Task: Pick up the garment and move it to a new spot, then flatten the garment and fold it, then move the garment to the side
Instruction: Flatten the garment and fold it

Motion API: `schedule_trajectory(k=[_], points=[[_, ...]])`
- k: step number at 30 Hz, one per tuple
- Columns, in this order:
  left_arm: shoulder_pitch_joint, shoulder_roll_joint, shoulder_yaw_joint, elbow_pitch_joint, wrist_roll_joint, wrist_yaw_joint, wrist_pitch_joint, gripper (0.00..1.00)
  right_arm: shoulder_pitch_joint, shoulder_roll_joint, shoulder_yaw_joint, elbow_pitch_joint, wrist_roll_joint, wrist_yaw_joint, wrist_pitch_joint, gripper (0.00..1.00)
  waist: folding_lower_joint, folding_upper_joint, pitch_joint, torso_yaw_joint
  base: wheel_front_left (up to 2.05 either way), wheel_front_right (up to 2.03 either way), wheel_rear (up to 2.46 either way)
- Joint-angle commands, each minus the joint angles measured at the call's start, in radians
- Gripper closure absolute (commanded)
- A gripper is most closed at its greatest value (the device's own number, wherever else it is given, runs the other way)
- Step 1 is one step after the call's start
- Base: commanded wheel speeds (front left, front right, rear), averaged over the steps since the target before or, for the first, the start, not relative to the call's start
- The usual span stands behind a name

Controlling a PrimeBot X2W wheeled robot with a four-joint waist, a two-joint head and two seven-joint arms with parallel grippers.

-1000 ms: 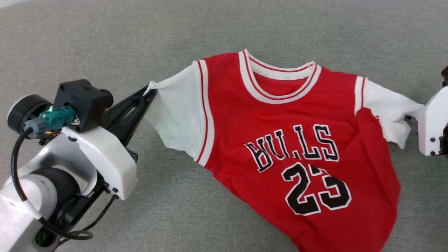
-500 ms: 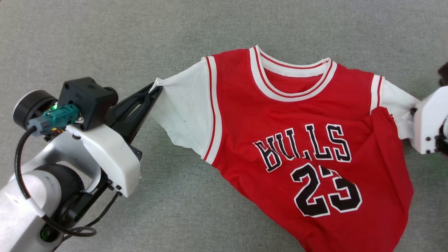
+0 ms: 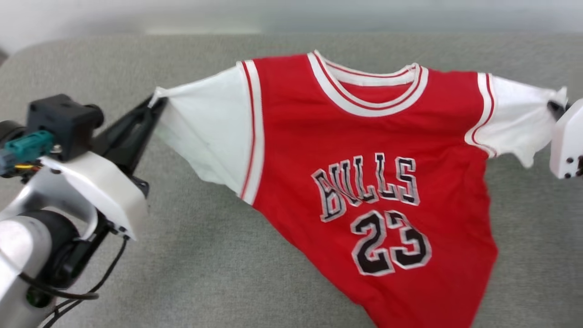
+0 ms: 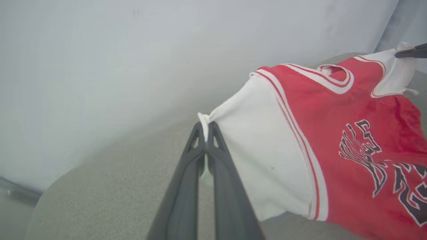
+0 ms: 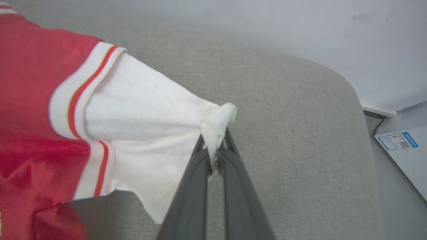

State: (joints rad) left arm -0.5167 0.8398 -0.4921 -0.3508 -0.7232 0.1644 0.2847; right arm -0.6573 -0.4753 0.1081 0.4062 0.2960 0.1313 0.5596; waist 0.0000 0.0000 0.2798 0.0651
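ROBOT SPREADS A JERSEY: A red Bulls jersey T-shirt (image 3: 364,136) hangs stretched between two robot arms above a grey fabric-covered tabletop (image 3: 205,255), its printed front facing the head camera. The left end effector (image 3: 157,98) is pinched closed on the left cuff (image 4: 204,117) of one white sleeve. The right end effector (image 3: 556,107) is clamped on the right cuff (image 5: 220,116), with cloth bunched between its fingers. The shoulders are pulled taut while the red body sags toward the tabletop, its hem running out of frame. Thin, limp knit like this should weigh little but droop and wrinkle wherever unsupported; cuffs, shoulder seams and hem corners look the surest holds. Black, white-outlined lettering reads "BULLS" over the number "23". A blue-edged label (image 5: 398,141) on a white box (image 5: 410,166) beside the tabletop is too small to read.
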Motion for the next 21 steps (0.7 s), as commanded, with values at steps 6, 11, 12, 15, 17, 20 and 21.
schedule_trajectory(k=[6, 11, 12, 15, 17, 20, 21], points=[[0.029, 0.039, 0.077, -0.012, -0.006, 0.035, -0.063, 1.0, -0.041, -0.038, -0.008, -0.109, 0.061, -0.001, -0.047, 1.0, 0.0, 0.0, -0.105, -0.052, 0.0, 0.0, 0.0], [0.014, 0.08, 0.157, -0.042, -0.005, 0.063, -0.105, 1.0, -0.064, -0.048, -0.015, -0.242, 0.11, -0.001, -0.066, 1.0, 0.0, 0.0, -0.155, -0.078, 0.0, 0.0, 0.0], [0.009, 0.088, 0.173, -0.048, -0.003, 0.069, -0.112, 1.0, -0.066, -0.046, -0.015, -0.264, 0.114, -0.001, -0.068, 1.0, 0.0, 0.0, -0.162, -0.082, 0.0, 0.0, 0.0], [0.002, 0.113, 0.228, -0.066, -0.005, 0.089, -0.135, 1.0, -0.065, -0.032, -0.019, -0.346, 0.128, -0.001, -0.064, 1.0, 0.0, 0.0, -0.191, -0.096, 0.0, 0.0, 0.0], [0.003, 0.123, 0.253, -0.077, -0.004, 0.1, -0.145, 1.0, -0.062, -0.028, -0.025, -0.386, 0.138, -0.001, -0.06, 1.0, 0.0, 0.0, -0.203, -0.104, 0.0, 0.0, 0.0], [0.003, 0.137, 0.295, -0.095, -0.009, 0.117, -0.163, 1.0, -0.065, -0.019, -0.042, -0.442, 0.156, -0.001, -0.052, 1.0, 0.0, 0.0, -0.215, -0.113, 0.0, 0.0, 0.0], [0.002, 0.141, 0.31, -0.099, -0.01, 0.123, -0.17, 1.0, -0.068, -0.011, -0.051, -0.458, 0.165, -0.001, -0.05, 1.0, 0.0, 0.0, -0.218, -0.117, 0.0, 0.0, 0.0]])
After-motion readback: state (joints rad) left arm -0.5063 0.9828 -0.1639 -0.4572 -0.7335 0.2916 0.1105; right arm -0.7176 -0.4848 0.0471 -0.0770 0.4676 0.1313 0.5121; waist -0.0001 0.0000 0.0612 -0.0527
